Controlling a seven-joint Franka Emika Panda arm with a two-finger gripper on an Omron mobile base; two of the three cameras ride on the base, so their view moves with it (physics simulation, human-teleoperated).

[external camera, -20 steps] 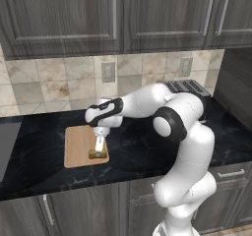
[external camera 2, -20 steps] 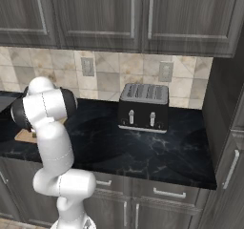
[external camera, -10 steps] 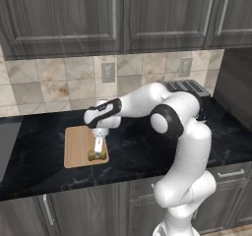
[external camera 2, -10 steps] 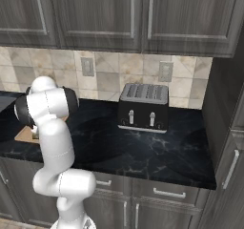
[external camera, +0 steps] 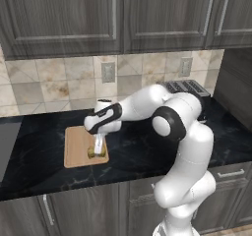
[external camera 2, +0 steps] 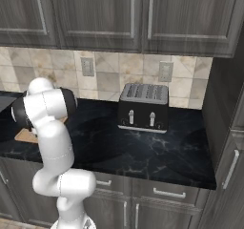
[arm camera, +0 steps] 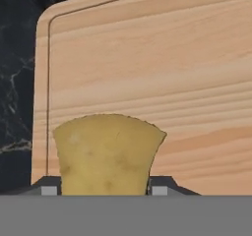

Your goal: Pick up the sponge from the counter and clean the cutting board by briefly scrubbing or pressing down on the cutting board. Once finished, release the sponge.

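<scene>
- Far left, the long black marble-look counter runs under the dark grey cabinets, and on it lies the flat light-tan wooden cutting board, rounded corners, grain running lengthwise.
- Over the board's right part, the two-finger gripper points down, jaws clamped on the small yellow spongy block, the sponge; the hand view has it wedged between the fingertips, board right beneath.
- Looks like pickup is done and the scrub is on; the sponge is down at the wood, though actual contact I can't confirm.
- Still to come, by my reading: finish pressing, then lift the sponge off the board, still gripped.
- Off right, a black toaster sits well apart.
</scene>
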